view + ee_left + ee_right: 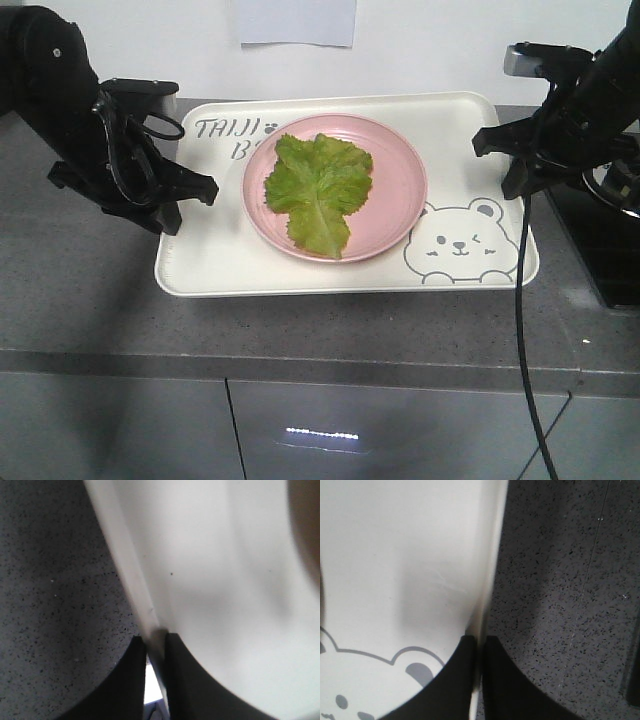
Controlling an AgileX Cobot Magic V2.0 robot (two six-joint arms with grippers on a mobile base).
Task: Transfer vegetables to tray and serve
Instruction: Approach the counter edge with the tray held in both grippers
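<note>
Wrist views show my left gripper (156, 640) and right gripper (479, 642) clamped on the stiff cream rectangular tray's (200, 275) rims, floppy green lettuce leaf (318, 190) lying loose on the round pink plate (400, 190), so keep level.

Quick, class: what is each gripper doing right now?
Left gripper: shut on the tray rim, left side.
Right gripper: shut on the tray rim, right side.

A flat, crinkled bright green lettuce leaf (318, 192) lies on a round pink plate, which sits on the large cream rectangular bear-printed tray (220, 262).
</note>
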